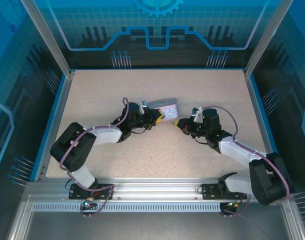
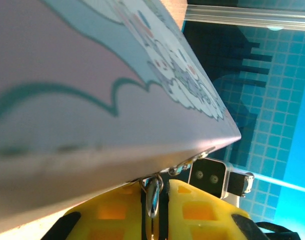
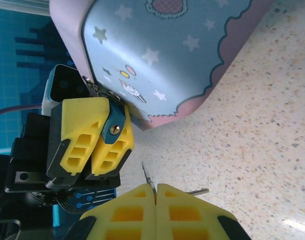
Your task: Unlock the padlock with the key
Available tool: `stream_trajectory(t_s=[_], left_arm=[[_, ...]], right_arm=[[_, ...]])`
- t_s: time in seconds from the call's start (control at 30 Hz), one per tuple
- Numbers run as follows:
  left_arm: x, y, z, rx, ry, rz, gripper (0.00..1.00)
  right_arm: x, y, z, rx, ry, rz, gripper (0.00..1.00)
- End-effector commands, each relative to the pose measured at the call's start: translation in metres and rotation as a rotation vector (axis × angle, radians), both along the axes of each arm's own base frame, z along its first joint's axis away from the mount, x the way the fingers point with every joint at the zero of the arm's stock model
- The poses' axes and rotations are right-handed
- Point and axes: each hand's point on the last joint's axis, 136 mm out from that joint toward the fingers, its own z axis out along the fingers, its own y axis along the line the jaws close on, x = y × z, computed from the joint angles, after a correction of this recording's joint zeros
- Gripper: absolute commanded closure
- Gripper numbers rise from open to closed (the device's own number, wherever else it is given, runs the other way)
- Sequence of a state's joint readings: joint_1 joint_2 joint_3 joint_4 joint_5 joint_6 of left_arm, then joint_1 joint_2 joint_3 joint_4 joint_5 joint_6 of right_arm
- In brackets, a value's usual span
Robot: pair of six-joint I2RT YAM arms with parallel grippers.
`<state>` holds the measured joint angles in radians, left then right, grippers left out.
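Padlock (image 3: 118,119) sits clamped in the left gripper (image 3: 103,125); the right gripper (image 3: 154,189) pinches the key (image 3: 147,175). Thin, it could twist, missing the keyhole (image 3: 114,129).

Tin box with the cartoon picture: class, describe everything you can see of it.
The pale blue-grey rectangular tin box looks like painted metal with rounded corners. Its lid shows pale stars, a pink scalloped border and cartoon figures. It sits closed and askew near the middle of the speckled table. A small metal clasp on one side carries the small dark padlock, which the left gripper clamps. Whether the tin's base lies flat cannot be told.
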<state>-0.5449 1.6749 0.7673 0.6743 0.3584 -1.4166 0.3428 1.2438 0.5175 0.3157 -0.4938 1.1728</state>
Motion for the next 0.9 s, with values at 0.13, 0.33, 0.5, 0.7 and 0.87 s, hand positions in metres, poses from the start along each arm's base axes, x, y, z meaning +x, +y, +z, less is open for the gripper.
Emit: stream_trajectory(t_s=[0.13,0.33,0.5,0.7,0.87], left_arm=[[0.01,0.001,0.047,-0.126,-0.115,0.051,1.0],[0.013,-0.001,0.055,-0.144,-0.132,0.056,1.0],[0.015,-0.003,0.054,-0.157,-0.131,0.059,1.0],[0.015,-0.007,0.048,-0.158,-0.121,0.055,1.0],[0.014,-0.009,0.041,-0.149,-0.11,0.051,1.0]], right_arm=[[0.006,0.009,0.033,0.108,-0.031,-0.054,1.0],[0.01,0.009,0.046,0.142,-0.029,-0.097,1.0],[0.013,0.011,0.043,0.152,-0.007,-0.123,1.0],[0.016,0.02,0.04,0.164,-0.008,-0.113,1.0],[0.019,0.026,0.036,0.164,-0.008,-0.112,1.0]])
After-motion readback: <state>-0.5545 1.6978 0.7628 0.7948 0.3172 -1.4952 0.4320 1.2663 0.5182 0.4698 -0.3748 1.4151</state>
